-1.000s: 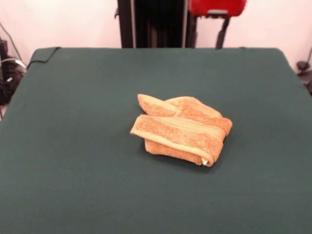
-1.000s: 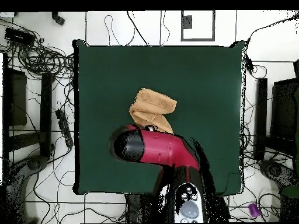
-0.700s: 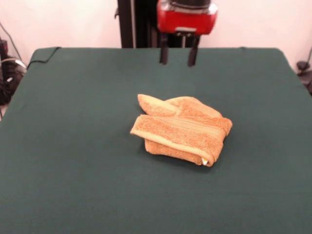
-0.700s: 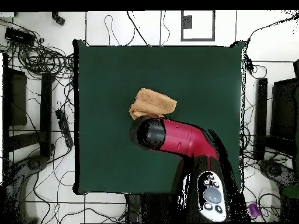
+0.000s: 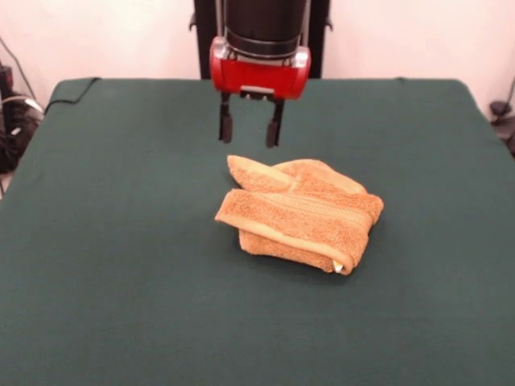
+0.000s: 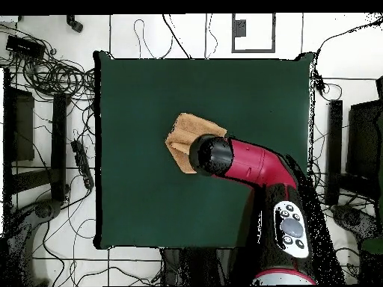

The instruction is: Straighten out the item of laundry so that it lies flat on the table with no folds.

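Filling most of both views, the table [image 5: 121, 241] is a broad rectangle under a smooth, matte dark green cloth whose corner sags a little at one far edge. Next in size, the arm [image 6: 258, 168] is a glossy red tube with a black round end, reaching in over the cloth; in the overhead view it covers part of the towel. Near the middle of the table lies the towel [image 5: 302, 213], orange-tan terry with a nubby looped pile, bunched into a rough lump: one layer is doubled over another, a paler woven band runs along the front fold, and a rounded flap sticks out toward the far side. Just above that flap hangs the gripper [image 5: 250, 133], a red block carrying two slim dark fingers [image 5: 226, 126] that point straight down with a clear gap between them, holding nothing and not touching the cloth. Smallest, a white label [image 5: 338, 265] peeps from the towel's near corner
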